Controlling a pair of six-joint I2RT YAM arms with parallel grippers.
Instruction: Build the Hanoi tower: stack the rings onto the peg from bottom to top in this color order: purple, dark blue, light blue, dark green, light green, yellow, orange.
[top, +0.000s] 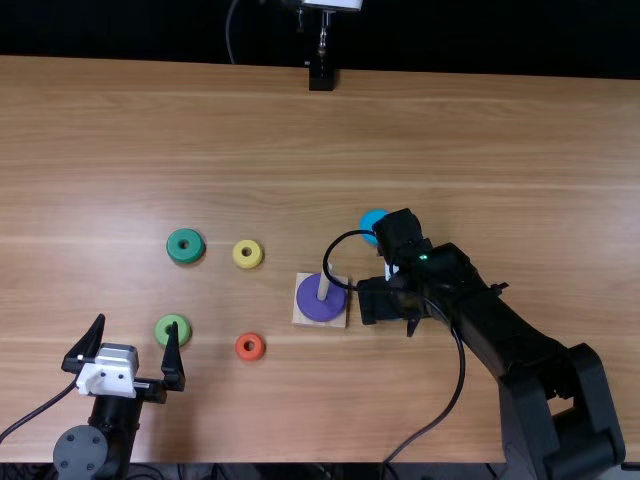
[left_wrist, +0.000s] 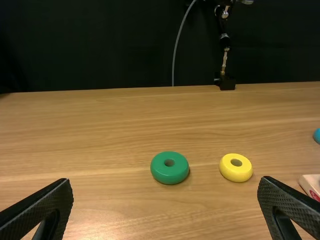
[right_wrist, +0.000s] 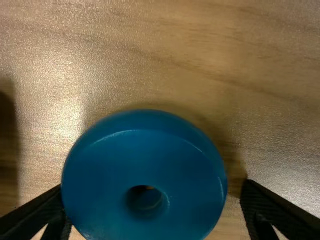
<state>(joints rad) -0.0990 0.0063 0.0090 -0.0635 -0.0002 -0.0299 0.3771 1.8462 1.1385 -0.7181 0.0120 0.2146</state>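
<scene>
Right claw (top: 380, 300) wide, perhaps against ring (right_wrist: 145, 155).

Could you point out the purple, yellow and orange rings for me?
Purple ring (top: 315, 307), top view: its upper face.
Yellow ring (left_wrist: 235, 173), left wrist view: its rounded front.
Orange ring (top: 250, 356), top view: its body, just below the hole.
</scene>
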